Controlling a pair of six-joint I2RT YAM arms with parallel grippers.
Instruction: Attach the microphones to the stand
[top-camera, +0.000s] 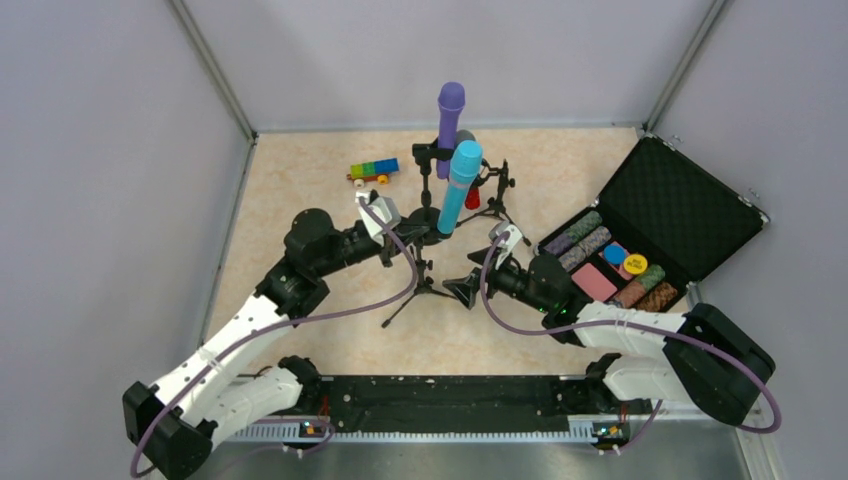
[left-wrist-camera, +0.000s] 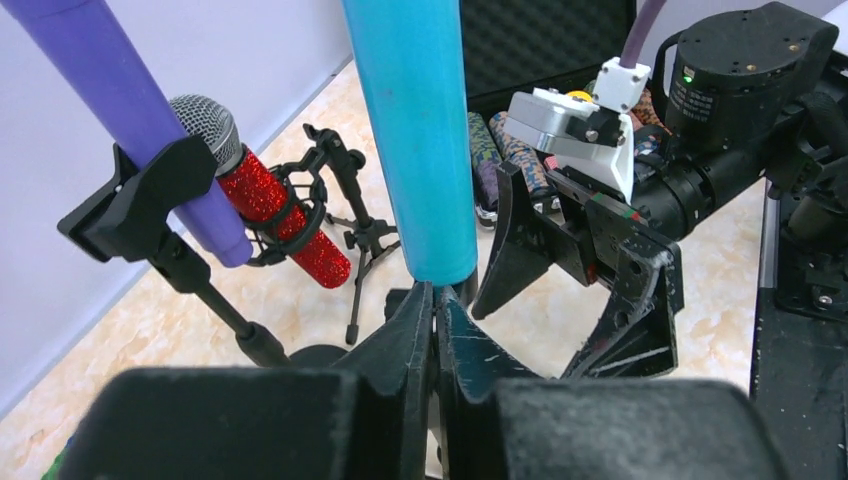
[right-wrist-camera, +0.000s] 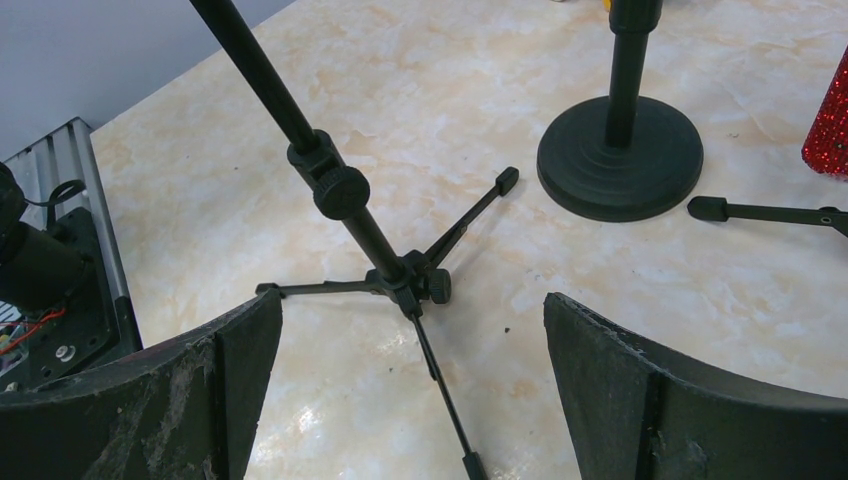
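Three stands are present: a long-legged tripod stand (right-wrist-camera: 380, 245), a round-base stand (right-wrist-camera: 620, 155) and a small shock-mount stand (top-camera: 497, 195). Three microphones are present: the purple microphone (left-wrist-camera: 130, 120) sits in the round-base stand's clip, the red microphone (left-wrist-camera: 280, 215) lies tilted in the shock mount, and the light-blue microphone (left-wrist-camera: 420, 140) stands near upright directly above the left gripper (left-wrist-camera: 436, 320), the nearer arm. That gripper's fingers are closed together just under its lower end, contents not discernible, while the right gripper (right-wrist-camera: 412, 320) is spread wide facing the tripod's hub.
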